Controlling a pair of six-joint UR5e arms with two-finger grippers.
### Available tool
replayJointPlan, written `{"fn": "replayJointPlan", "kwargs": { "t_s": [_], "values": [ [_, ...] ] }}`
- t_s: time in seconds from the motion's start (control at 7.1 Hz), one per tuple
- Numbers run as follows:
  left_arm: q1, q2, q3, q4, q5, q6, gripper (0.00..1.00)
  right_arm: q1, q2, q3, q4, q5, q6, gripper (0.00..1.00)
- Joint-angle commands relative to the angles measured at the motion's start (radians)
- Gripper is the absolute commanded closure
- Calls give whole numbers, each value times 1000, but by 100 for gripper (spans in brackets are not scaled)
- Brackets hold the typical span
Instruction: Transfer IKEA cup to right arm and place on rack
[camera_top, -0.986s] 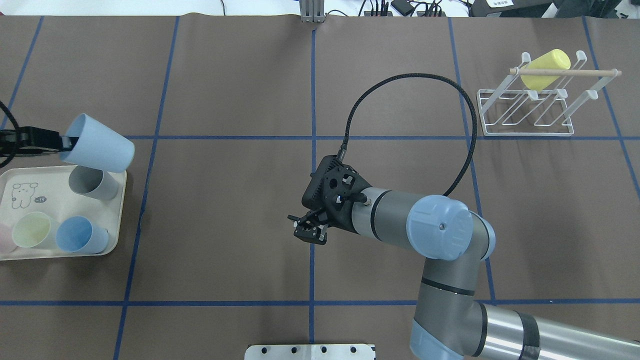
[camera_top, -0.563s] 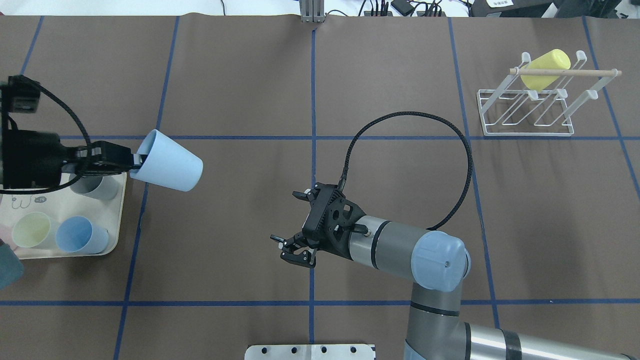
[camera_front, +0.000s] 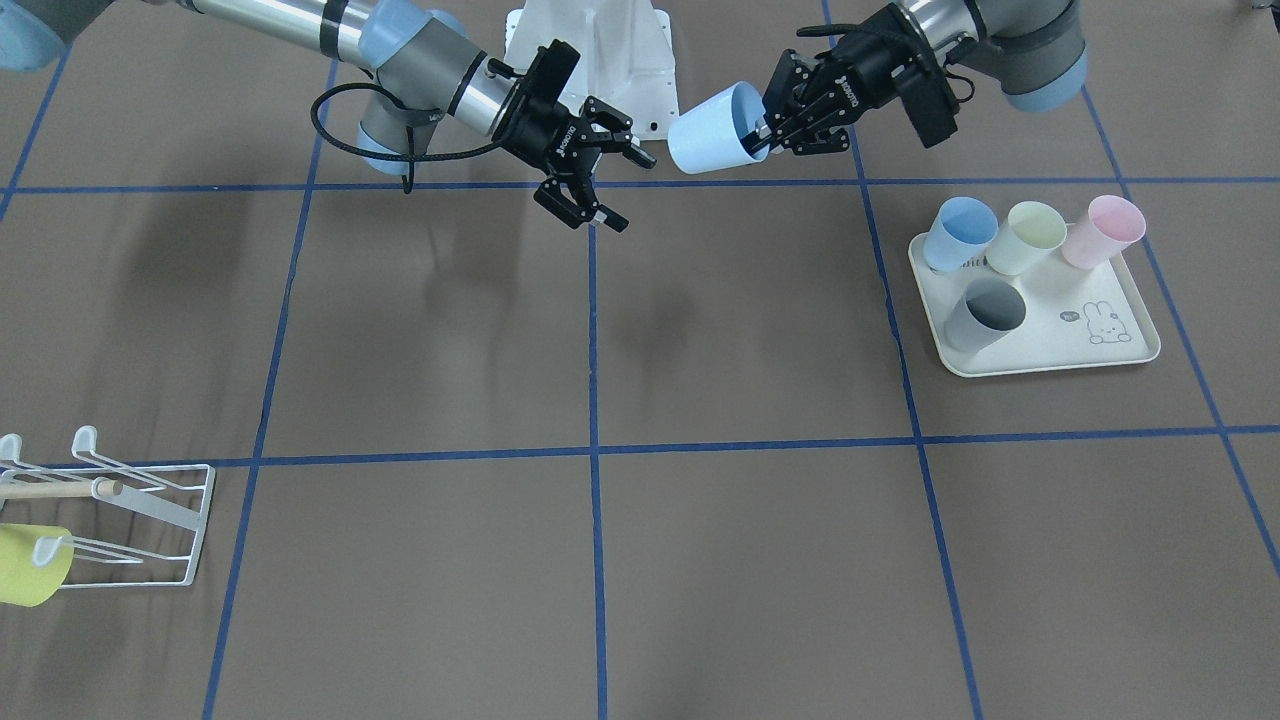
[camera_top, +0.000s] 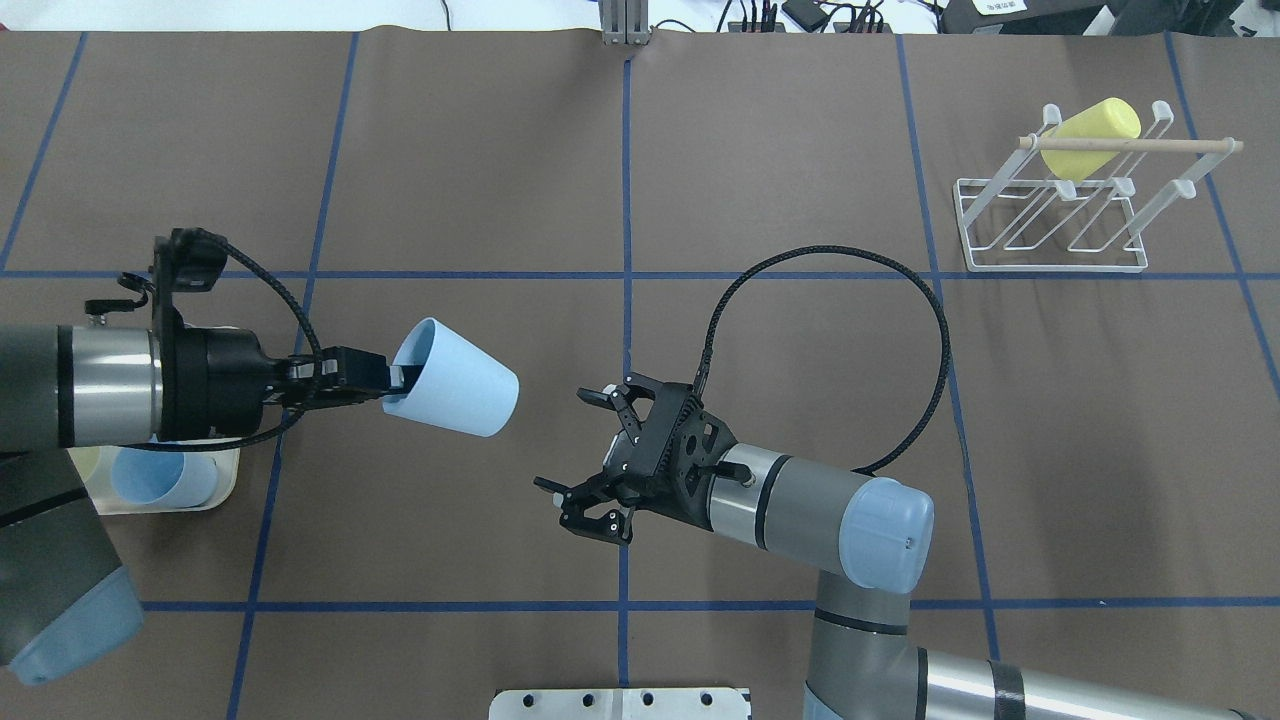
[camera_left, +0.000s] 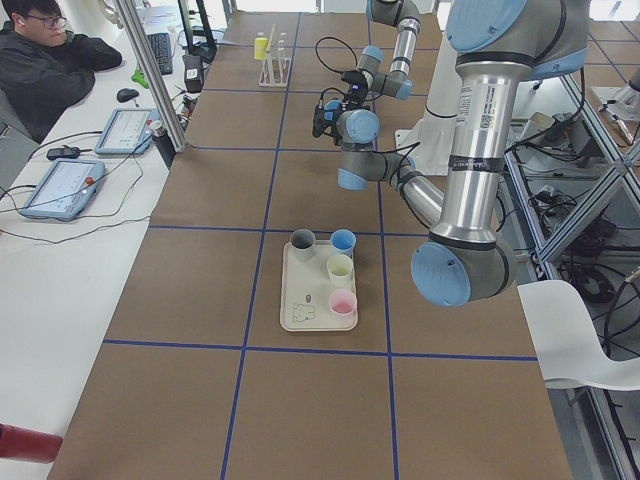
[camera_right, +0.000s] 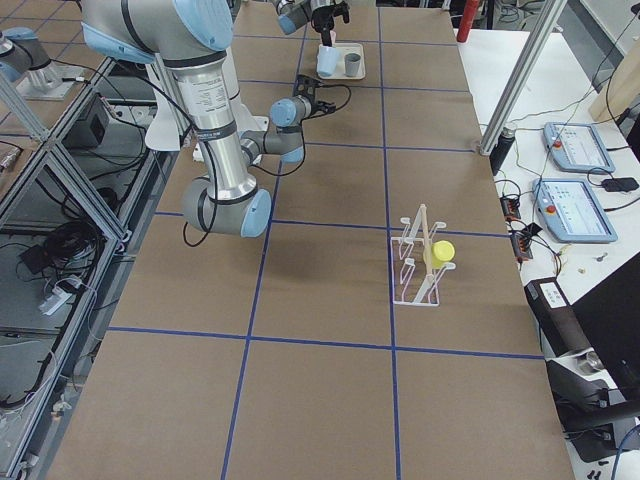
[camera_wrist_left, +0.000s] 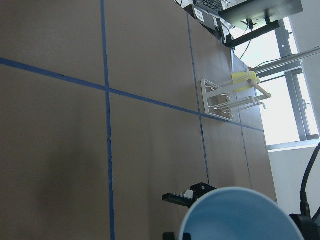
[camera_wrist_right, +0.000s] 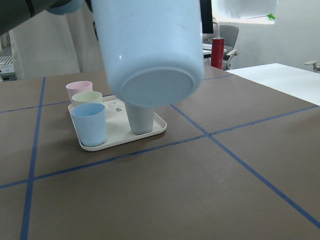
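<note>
My left gripper (camera_top: 388, 379) is shut on the rim of a light-blue cup (camera_top: 455, 392) and holds it on its side above the table, base toward the right arm. In the front view the left gripper (camera_front: 768, 128) holds the cup (camera_front: 710, 135) just right of the centre line. My right gripper (camera_top: 572, 455) is open and empty, a short gap from the cup's base; it also shows in the front view (camera_front: 626, 188). The right wrist view shows the cup's base (camera_wrist_right: 160, 85) close ahead. The white wire rack (camera_top: 1050, 225) stands at the far right.
A yellow cup (camera_top: 1090, 135) hangs on the rack. A cream rabbit-print tray (camera_front: 1050, 345) holds a blue, a pale yellow, a pink and a grey cup (camera_front: 985, 315). A person (camera_left: 45, 60) sits at a side desk beyond the table.
My left arm has carried the light-blue cup from above the tray to the right, toward the table's middle. My right gripper has moved slightly left and nearer the robot, open.
</note>
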Motion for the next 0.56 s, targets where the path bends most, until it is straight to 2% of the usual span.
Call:
{"fn": "replayJointPlan", "kwargs": {
  "t_s": [0.0,0.42],
  "values": [
    [37,-52,55,1,40,1,100,-2,3,0,3,0,0,1],
    [76,-75,104,1,72,3,100,-2,3,2,3,0,0,1]
  ]
}}
